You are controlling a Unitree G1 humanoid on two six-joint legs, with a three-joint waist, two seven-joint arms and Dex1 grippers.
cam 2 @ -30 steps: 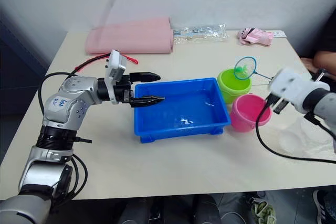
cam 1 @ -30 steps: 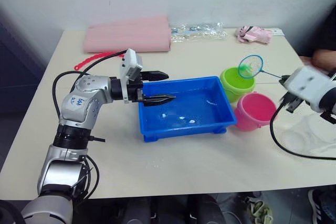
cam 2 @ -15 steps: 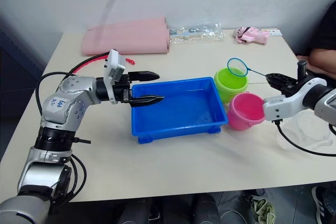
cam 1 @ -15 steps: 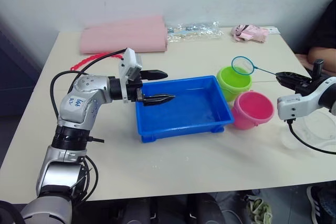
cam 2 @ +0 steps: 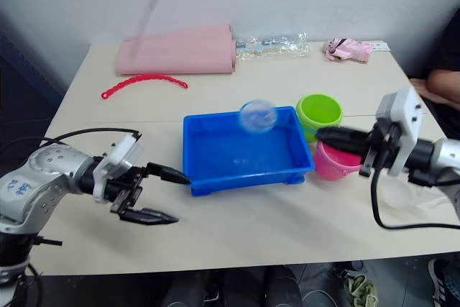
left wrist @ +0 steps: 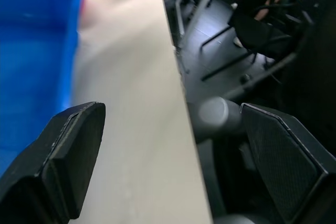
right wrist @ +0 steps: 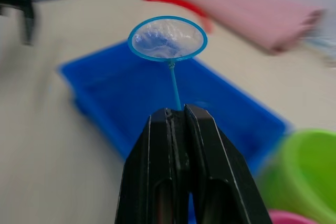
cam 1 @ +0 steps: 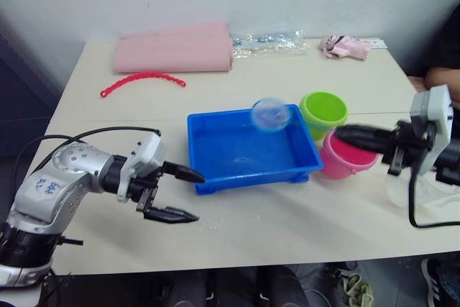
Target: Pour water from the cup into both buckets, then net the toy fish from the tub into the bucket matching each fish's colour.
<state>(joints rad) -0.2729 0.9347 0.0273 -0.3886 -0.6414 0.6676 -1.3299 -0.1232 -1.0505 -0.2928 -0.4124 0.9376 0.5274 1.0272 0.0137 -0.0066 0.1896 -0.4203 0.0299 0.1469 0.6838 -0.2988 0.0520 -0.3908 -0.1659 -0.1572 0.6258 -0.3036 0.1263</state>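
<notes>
Your beige table (cam 1: 287, 228) carries the whole job, with a folded pink cloth (cam 1: 172, 48) and a red beaded strip (cam 1: 142, 79) at the far side, up at 11 o'clock from the tub (cam 1: 215, 177).

You are done netting and are putting the net away. Your right gripper (right wrist: 178, 116) is clenched on the thin handle of the net (right wrist: 167, 38), and the hoop hangs over the tub's far right corner, at about 1 o'clock from the tub's centre. The mesh looks empty from the wrist view, though it is too blurred to be sure. Your left gripper (cam 1: 187, 193) sits over bare table at 8 o'clock from the tub, fingers spread apart and holding nothing.

The green bucket (cam 1: 323, 111) stands at 2 o'clock from the tub, just beside its right end, and the pink bucket (cam 1: 345, 159) is nearer you at 3 o'clock, partly behind your right gripper. The cup (cam 1: 431, 188) shows as a faint clear shape under your right forearm, at 4 o'clock from the pink bucket.

I cannot make out any fish in the tub from these views; only a small pale mark shows near the middle of the water.

Your next move, as I judge it, is to set the net down on the table and let go of it. Check the fish's colour before you swing right, since the two buckets sit close together and a tilt over the wrong rim would drop it in the wrong one.
</notes>
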